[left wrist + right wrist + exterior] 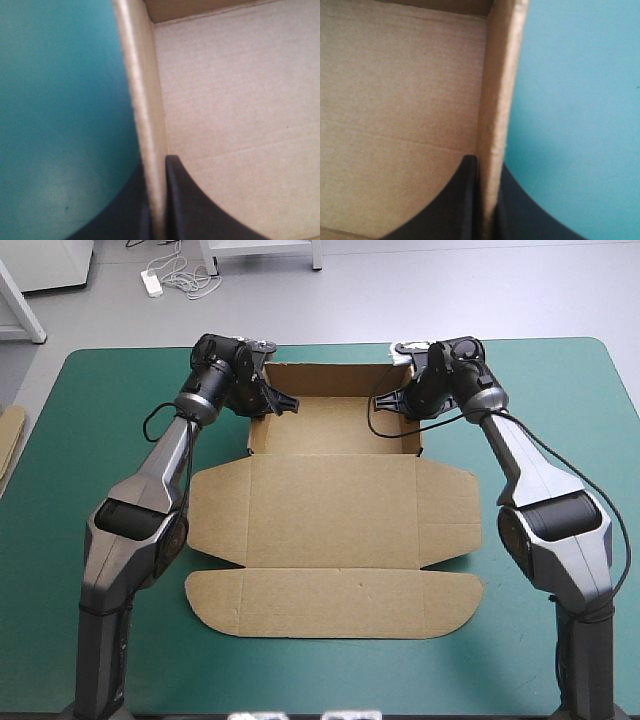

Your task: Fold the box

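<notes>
Teal-green bench (90,410) carries the brown box (330,520) at its middle, far walls raised, lid (330,605) flat toward the near edge. Clamped on its left side wall (142,90) is the left end effector (156,167); the right end effector (487,162) likewise clamps the right side wall (502,75).

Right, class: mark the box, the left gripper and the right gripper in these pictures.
box (330,510): high view, on its flat middle panel.
left gripper (158,165): left wrist view, between its tips, astride a raised wall.
right gripper (486,161): right wrist view, between its tips, astride another wall.
</notes>
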Controlling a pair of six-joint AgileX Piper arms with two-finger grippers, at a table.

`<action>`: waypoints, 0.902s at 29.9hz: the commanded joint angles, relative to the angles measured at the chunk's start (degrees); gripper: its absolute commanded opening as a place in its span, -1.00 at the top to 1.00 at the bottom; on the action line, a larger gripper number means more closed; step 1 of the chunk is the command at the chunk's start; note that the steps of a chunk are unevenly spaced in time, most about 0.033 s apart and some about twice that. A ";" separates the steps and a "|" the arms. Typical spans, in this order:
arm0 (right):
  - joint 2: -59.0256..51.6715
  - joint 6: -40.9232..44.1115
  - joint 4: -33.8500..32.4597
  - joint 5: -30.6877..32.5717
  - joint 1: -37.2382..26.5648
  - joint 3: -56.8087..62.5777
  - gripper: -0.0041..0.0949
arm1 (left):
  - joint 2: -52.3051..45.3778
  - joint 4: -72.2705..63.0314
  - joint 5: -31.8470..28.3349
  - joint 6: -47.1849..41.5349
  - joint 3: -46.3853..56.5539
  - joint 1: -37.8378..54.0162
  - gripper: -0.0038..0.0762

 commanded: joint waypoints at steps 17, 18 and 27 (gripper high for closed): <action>-0.85 -3.32 -2.81 0.21 0.26 -1.32 0.90 | 0.39 -1.73 2.31 1.23 -0.66 0.76 0.92; -0.85 -3.32 -2.87 0.21 0.26 -1.32 0.87 | 0.28 -1.55 2.02 1.23 -0.66 0.76 0.92; -1.08 -2.68 -2.54 0.55 0.26 -1.32 0.35 | -0.99 -1.95 0.62 1.32 -0.66 0.76 0.07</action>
